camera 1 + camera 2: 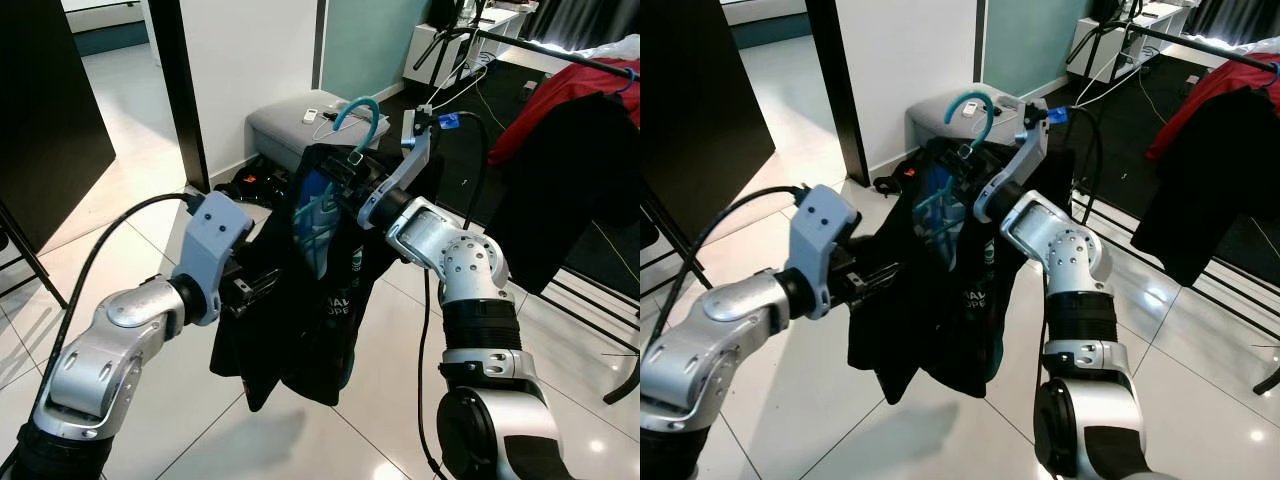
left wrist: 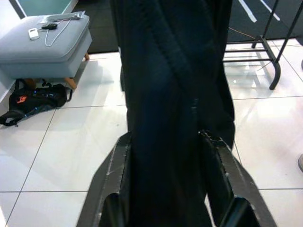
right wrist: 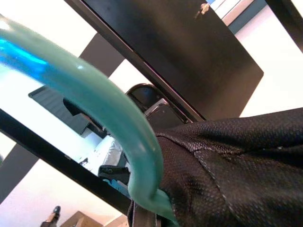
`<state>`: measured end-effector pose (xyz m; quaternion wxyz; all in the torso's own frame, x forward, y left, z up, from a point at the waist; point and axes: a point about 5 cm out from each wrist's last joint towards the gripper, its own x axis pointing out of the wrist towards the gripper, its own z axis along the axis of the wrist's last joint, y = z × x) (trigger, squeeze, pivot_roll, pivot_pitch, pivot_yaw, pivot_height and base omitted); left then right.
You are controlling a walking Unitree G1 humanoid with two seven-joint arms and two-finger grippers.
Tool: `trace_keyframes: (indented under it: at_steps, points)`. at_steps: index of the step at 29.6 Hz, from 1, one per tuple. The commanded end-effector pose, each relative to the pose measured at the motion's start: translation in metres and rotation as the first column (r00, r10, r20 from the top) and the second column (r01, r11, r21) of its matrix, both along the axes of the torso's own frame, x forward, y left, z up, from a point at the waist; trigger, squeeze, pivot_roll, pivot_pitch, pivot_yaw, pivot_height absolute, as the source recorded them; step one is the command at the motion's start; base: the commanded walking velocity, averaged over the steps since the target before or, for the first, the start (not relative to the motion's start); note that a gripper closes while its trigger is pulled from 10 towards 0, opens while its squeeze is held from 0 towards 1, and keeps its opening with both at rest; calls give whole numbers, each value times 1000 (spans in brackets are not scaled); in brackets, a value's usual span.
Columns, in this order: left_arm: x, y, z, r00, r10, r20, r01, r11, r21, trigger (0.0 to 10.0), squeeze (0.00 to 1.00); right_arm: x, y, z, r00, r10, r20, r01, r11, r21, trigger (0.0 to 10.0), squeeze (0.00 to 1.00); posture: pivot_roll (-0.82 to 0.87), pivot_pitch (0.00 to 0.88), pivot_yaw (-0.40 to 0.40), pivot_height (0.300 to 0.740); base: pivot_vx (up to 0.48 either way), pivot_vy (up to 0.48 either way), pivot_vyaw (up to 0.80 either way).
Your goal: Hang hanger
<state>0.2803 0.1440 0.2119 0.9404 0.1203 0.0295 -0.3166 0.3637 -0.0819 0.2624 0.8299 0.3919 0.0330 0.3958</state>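
A white tiled floor point(image 1: 130, 190) spread beneath the robot, with a clothes rack point(image 1: 590, 62) off to its right carrying a red garment point(image 1: 570, 90) and a dark one. A grey ottoman point(image 1: 300, 125) stood against the wall ahead, a small white remote point(image 2: 33, 33) on its cushion and a black bag point(image 2: 33, 99) on the floor beside it.

A black shirt point(image 1: 300, 300) hung in the air between the 2 arms, draped on a teal hanger point(image 1: 352, 118) whose hook rose above the collar.

The left gripper point(image 2: 165, 156) had its 2 black fingers point(image 2: 118, 170) spread either side of a fold of the shirt's lower part, with the cloth running between them and touching both.

The right gripper point(image 1: 345, 170) was raised at the top of the shirt, at the hanger's neck; its fingers were buried in the dark cloth, so I could not tell whether they were pinching. In the right wrist view the teal hook curved very close across the lens over the black fabric.
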Motion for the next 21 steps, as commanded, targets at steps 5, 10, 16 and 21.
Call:
trace_keyframes:
  at_steps: [5, 10, 16, 21]
  points:
    - [-1, -7, -7, 999, -36, -28, 36, 999, -22, 0, 0, -4, 1, 10, 999, 25, 42, -26, 999, 25, 10000, 0, 27, 44, -84, 740, 0, 0, 0]
    - [-1, -4, -5, 999, -29, -18, 28, 999, -27, 0, 0, -5, 2, 8, 999, 30, 40, -31, 999, 18, 10000, 0, 28, 46, -84, 740, 0, 0, 0]
    - [-1, 0, -3, 1000, -11, -7, 11, 1000, -25, 0, 0, -5, 3, 5, 999, 22, 37, -22, 1000, -9, 10000, 0, 29, 54, -85, 740, 0, 0, 0]
    - [1, 9, 3, 999, 36, 17, -36, 999, -27, 0, 0, -7, 4, -7, 997, 22, 68, -13, 992, -123, 10000, 1000, 30, 57, -85, 740, 0, 0, 0]
